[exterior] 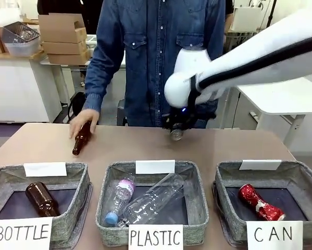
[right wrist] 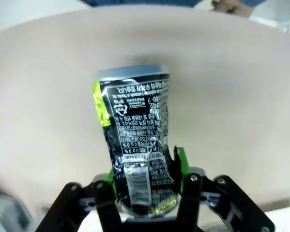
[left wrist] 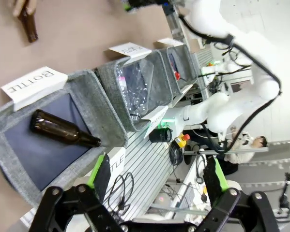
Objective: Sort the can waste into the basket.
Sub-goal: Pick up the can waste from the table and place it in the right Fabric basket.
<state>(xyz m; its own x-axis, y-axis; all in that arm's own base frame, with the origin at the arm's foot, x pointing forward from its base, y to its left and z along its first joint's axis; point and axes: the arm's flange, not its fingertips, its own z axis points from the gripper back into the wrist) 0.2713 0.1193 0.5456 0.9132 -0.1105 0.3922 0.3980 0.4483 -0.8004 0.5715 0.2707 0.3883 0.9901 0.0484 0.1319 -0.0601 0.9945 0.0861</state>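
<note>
My right gripper (right wrist: pixel 144 176) is shut on a dark grey-black can (right wrist: pixel 136 145) with white print, its silver end pointing away over the table. From the front, that gripper (exterior: pixel 177 127) hangs over the far middle of the table with the can's end (exterior: pixel 176 135) showing below it. A crushed shiny red can (exterior: pixel 260 202) lies in the grey basket (exterior: pixel 301 179) signed "CAN" at the front right; the same basket (left wrist: pixel 186 58) shows far off in the left wrist view. My left gripper (left wrist: pixel 159 176) is open with nothing between its fingers, off the table's edge beside the "BOTTLE" basket (left wrist: pixel 89 89).
A person stands at the far side, a hand (exterior: pixel 83 121) on a brown bottle (exterior: pixel 80 140) lying on the table. The "BOTTLE" basket (exterior: pixel 77 172) holds another brown bottle (exterior: pixel 41 199). The middle "PLASTIC" basket (exterior: pixel 195 172) holds clear plastic bottles (exterior: pixel 150 200).
</note>
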